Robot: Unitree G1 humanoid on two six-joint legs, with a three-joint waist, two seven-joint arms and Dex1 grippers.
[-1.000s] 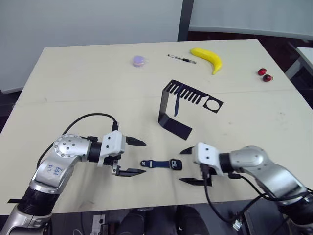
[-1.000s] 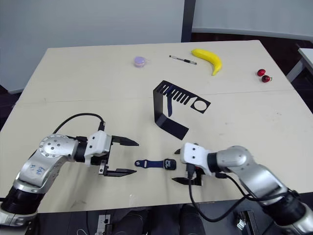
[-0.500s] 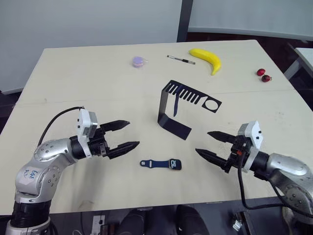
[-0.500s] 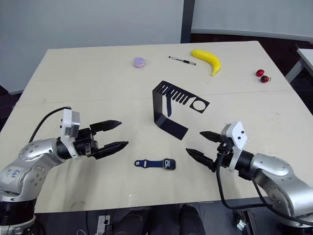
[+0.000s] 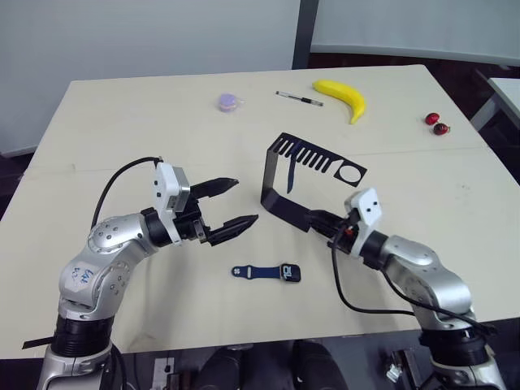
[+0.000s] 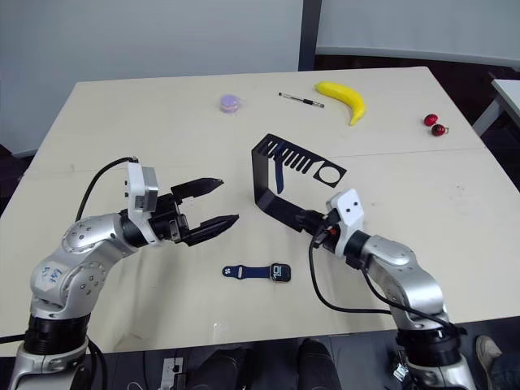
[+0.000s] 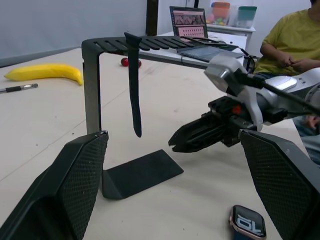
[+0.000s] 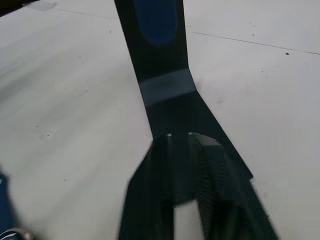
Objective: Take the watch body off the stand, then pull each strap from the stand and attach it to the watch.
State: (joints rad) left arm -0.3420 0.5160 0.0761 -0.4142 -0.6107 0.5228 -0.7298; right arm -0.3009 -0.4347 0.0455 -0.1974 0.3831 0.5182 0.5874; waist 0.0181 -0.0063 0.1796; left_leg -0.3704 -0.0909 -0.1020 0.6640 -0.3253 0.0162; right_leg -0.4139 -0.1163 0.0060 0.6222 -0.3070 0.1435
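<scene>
Lying flat near the table's front edge, the watch body (image 5: 290,272) already carries one strap (image 5: 253,271). Judged step: fetching the second strap (image 7: 134,90), hanging from the stand (image 5: 286,187). Left gripper (image 5: 236,204) released, spread wide, beside the stand. Right gripper (image 5: 319,221) pinched together at the stand's foot. Next: grip that strap, pull down. Left wrist view and both head views show its hanging length.

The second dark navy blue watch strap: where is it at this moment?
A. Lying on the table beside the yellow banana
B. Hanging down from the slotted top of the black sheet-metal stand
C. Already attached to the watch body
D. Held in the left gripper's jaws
B. The dark navy blue strap hangs from the comb-like slotted top of the black sheet-metal stand, its lower end free above the foot.
</scene>
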